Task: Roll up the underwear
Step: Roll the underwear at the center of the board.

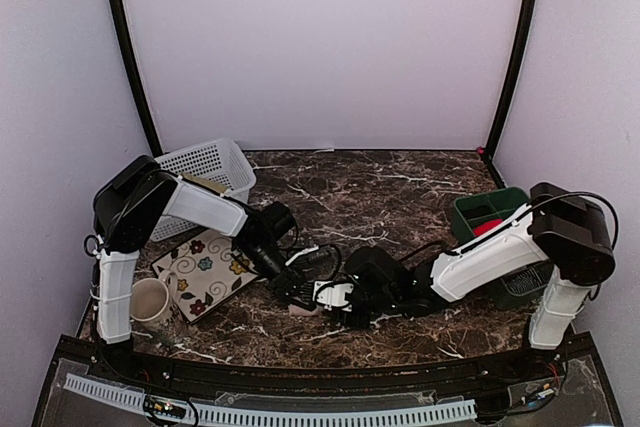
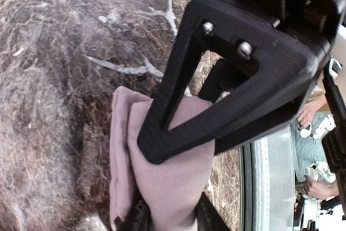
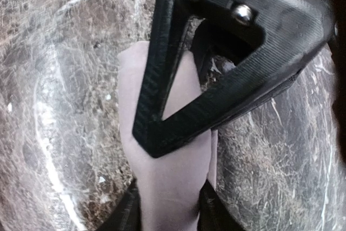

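Left wrist view shows my left jaws pinching the pink underwear (image 2: 167, 187), which lies in a folded bundle on the dark marble tabletop (image 2: 54, 79). My right jaws pinch the same cloth from the other end, with the fabric squeezed between them. Top view puts this meeting place near the front middle of the tabletop, between a flowered mat (image 1: 205, 272) and a green bin (image 1: 462, 215).
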`<state>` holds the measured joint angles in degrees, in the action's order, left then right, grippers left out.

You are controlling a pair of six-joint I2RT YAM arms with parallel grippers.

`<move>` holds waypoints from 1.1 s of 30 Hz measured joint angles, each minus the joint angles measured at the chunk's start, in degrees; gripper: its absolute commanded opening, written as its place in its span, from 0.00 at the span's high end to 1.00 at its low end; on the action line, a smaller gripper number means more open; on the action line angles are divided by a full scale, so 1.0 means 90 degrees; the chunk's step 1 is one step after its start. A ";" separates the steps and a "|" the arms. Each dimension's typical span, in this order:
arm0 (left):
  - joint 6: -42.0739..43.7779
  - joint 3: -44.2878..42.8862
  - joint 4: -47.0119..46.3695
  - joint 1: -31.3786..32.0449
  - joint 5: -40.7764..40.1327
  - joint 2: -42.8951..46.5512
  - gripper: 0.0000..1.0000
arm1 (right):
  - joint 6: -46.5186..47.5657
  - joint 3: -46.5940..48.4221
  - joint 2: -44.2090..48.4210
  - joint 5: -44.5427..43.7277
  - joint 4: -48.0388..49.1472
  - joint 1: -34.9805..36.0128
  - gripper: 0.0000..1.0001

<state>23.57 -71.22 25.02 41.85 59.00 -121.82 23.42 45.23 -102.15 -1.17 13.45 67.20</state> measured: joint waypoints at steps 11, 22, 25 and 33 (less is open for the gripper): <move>-0.0792 0.0678 -0.0986 -0.0437 -0.0648 0.1122 0.36 | -0.0170 0.0153 -0.0022 0.0614 -0.0199 -0.0187 1.00; -0.0580 0.2467 -0.3580 -0.1112 -0.2742 0.4490 0.37 | -0.0624 0.0498 -0.0175 0.1783 -0.0665 -0.0546 1.00; -0.0172 0.2885 -0.3611 -0.0867 -0.2968 0.4753 0.40 | -0.0704 0.0583 -0.0238 0.1994 -0.0731 -0.0610 1.00; 0.0508 0.3961 -0.3393 0.0525 -0.3347 0.4733 0.43 | -0.0797 0.0726 -0.0340 0.2198 -0.0833 -0.0651 1.00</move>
<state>28.14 -35.57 -5.52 46.57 28.88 -79.22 16.25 51.77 -105.21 18.61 5.96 61.34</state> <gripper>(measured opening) 0.563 0.192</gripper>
